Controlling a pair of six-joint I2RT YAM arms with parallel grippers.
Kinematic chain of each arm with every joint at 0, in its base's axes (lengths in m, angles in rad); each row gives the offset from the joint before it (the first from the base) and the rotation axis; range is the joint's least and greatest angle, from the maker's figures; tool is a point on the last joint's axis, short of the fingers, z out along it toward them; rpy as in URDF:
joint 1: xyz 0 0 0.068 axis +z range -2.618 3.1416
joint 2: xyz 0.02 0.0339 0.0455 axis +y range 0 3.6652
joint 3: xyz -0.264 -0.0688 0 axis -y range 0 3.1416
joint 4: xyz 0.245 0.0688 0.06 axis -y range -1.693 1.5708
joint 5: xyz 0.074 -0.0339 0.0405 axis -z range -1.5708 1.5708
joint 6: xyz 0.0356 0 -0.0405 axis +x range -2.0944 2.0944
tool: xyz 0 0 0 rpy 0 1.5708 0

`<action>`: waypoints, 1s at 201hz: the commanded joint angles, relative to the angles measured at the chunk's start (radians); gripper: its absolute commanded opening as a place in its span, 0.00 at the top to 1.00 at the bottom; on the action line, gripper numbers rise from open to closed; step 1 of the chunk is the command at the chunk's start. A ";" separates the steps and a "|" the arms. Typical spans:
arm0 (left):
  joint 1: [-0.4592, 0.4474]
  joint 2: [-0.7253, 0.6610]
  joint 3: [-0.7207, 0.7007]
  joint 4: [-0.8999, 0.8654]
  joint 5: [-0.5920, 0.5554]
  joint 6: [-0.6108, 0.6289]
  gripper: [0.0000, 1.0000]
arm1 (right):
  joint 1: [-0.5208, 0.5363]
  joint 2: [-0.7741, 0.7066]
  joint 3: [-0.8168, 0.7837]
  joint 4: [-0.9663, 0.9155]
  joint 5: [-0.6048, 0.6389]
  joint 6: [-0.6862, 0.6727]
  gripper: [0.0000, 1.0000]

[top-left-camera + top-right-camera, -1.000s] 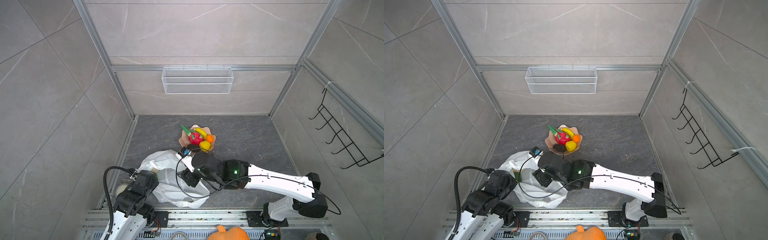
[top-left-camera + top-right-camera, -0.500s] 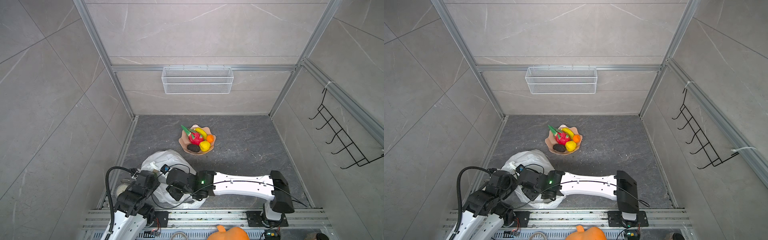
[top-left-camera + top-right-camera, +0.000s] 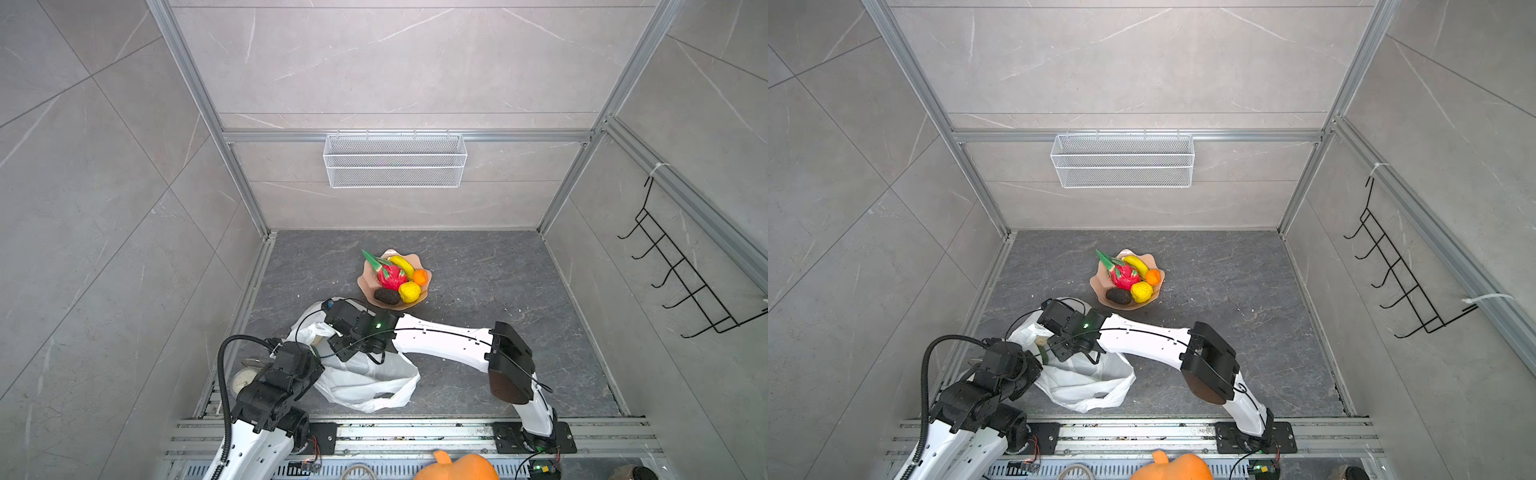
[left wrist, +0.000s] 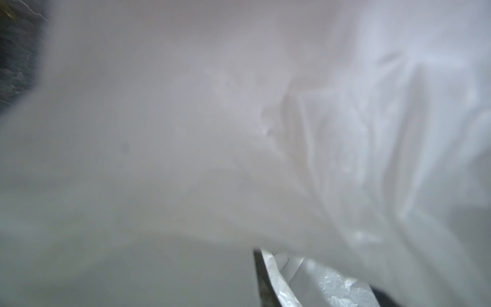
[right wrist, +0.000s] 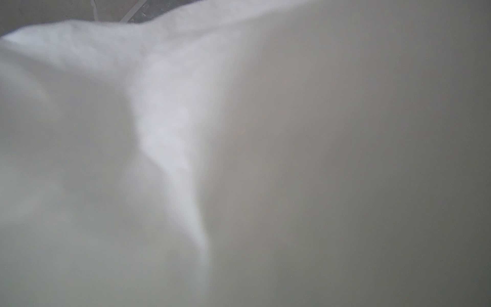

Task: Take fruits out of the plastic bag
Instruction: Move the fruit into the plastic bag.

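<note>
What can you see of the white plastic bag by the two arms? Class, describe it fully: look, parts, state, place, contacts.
The plastic bag is thin, translucent white and crinkled. It lies slumped on the dark grey tabletop, nearer the robot than the peach bowl. A loop handle lies flat at its near end. Its mouth is raised where the left arm meets it; the right arm reaches in. Both wrist views show mostly blurred plastic.

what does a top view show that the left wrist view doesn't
Only a top view: the peach scalloped bowl of toy fruit, the wire basket, the hook rack, the left arm and right arm. Only the left wrist view: close, blurred folds of crinkled plastic. Both: the plastic bag and a bit of dark floor.
</note>
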 commanded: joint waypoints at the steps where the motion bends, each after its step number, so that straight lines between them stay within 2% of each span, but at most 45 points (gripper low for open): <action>1: -0.009 0.044 0.037 -0.060 0.041 -0.039 1.00 | 0.009 0.088 0.084 -0.039 -0.069 -0.021 0.49; 18: -0.019 0.072 0.051 -0.102 0.037 -0.065 1.00 | 0.009 0.130 0.110 -0.015 -0.093 -0.018 0.46; 43: -0.029 0.024 0.070 -0.155 0.006 -0.106 1.00 | 0.009 0.189 0.171 -0.019 -0.121 -0.015 0.45; 66: -0.036 0.009 0.073 -0.188 -0.005 -0.135 1.00 | 0.003 0.239 0.231 -0.030 -0.102 -0.007 0.43; 118: -0.043 0.022 0.061 -0.231 -0.027 -0.182 1.00 | -0.011 0.316 0.316 -0.026 -0.053 0.005 0.30; 201: -0.043 0.023 0.051 -0.224 -0.030 -0.189 1.00 | -0.027 0.517 0.569 -0.033 0.052 0.027 0.25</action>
